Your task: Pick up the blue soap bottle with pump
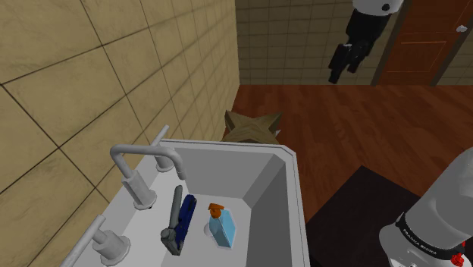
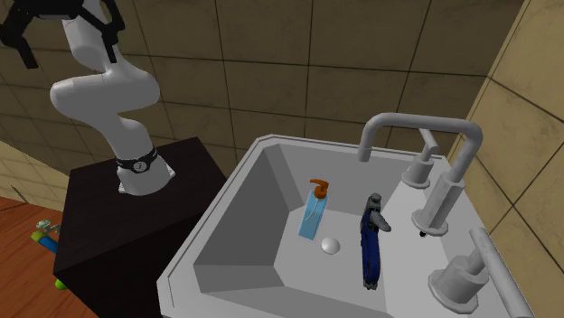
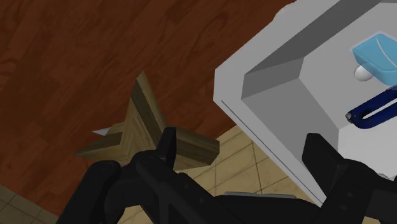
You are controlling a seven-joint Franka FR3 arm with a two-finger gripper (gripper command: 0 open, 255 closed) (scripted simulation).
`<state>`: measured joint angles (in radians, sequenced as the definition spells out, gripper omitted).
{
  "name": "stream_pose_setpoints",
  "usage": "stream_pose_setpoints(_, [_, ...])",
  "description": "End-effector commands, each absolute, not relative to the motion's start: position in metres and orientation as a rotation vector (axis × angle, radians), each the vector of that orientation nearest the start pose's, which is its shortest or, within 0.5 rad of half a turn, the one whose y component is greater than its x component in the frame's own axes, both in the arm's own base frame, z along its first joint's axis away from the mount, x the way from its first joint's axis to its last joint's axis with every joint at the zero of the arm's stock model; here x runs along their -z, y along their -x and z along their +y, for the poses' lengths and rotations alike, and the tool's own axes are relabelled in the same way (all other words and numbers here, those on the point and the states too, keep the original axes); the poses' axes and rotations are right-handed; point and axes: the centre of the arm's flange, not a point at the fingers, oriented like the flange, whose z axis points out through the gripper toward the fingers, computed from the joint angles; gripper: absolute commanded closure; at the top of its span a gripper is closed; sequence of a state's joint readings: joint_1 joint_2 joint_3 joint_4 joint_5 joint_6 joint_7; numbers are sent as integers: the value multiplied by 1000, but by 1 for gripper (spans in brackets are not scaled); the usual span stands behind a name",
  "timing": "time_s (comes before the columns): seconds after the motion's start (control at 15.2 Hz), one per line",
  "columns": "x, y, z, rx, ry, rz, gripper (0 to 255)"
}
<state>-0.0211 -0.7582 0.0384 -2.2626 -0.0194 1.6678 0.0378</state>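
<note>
Gripper: released, black fingers stand apart with nothing between them. It hangs high up, well apart from the sink, out past its far corner.
Soap bottle: pale blue body, orange pump. Stands on the sink's basin floor, near the middle, untouched.
Sink: white, bevel-cornered basin set against the tan tiled wall.
Drain: small white disc on the sink floor, just beside the soap bottle.
Dark blue item: lies flat in the sink, between the soap bottle and the faucet side. Grey head end; possibly a spray bottle, can't tell from here.
Faucet: grey, on the sink's back ledge, spout arching over the basin, with a handle near it.
Wooden star: on the wood floor near the sink's outer corner.
Stand: black box beside the sink, arm base on top.
</note>
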Motion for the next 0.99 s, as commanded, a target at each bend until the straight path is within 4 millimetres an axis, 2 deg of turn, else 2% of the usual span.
stream_pose_setpoints(0.0, [-636,-325,8,261,3173,45,0])
stream_pose_setpoints(0.92, [-527,-374,150,231,3178,-45,0])
